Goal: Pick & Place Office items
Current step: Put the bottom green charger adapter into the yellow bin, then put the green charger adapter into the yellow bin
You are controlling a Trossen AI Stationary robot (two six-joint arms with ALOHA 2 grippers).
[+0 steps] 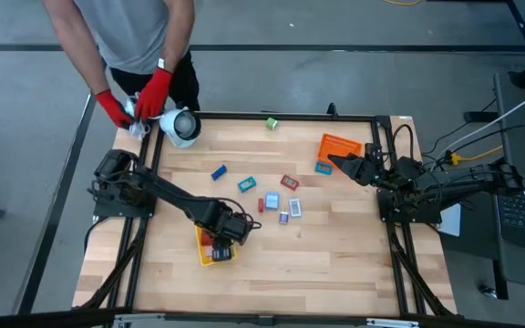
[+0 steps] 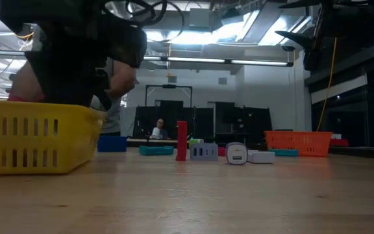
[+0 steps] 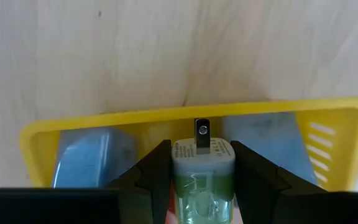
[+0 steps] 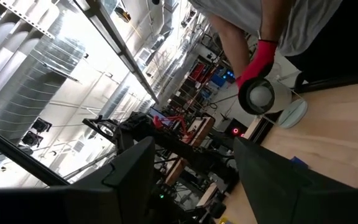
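— Clamped right up close: small white and green plug block [image 3: 202,168], with one metal prong [image 3: 201,132] poking out front.

— Held by what?

— Held by left gripper [image 3: 201,149], shut tight on both flat sides of it.

— Where?

— Hanging over yellow tray [image 3: 185,112], at the near left part of table [image 1: 335,246]. Not yet down inside.

— Anything in there already?

— Two blue pieces [image 3: 92,155], one on each side. Something red too, seen from above, but too small to tell.

— Heavy?

— Looks light. Looks hard and smooth as well, so maybe a bit slippery. Best gripped on the flat sides, just like now, never by the thin prong. Probably safe to drop from low down, into the gap between the blue ones.

— And farther out?

— More loose pieces [image 1: 276,202] spread around the middle of the wood: blue, teal, red, white. One green one [image 1: 272,122] far off by the back edge.

— Other arm?

— Right gripper [image 1: 337,161], fingers apart, holding nothing, waiting just beside orange tray [image 1: 340,144] on the right side.

— Anybody else?

— Person at the back left corner, red gloves [image 1: 155,89] on, holding white round device [image 1: 183,126].
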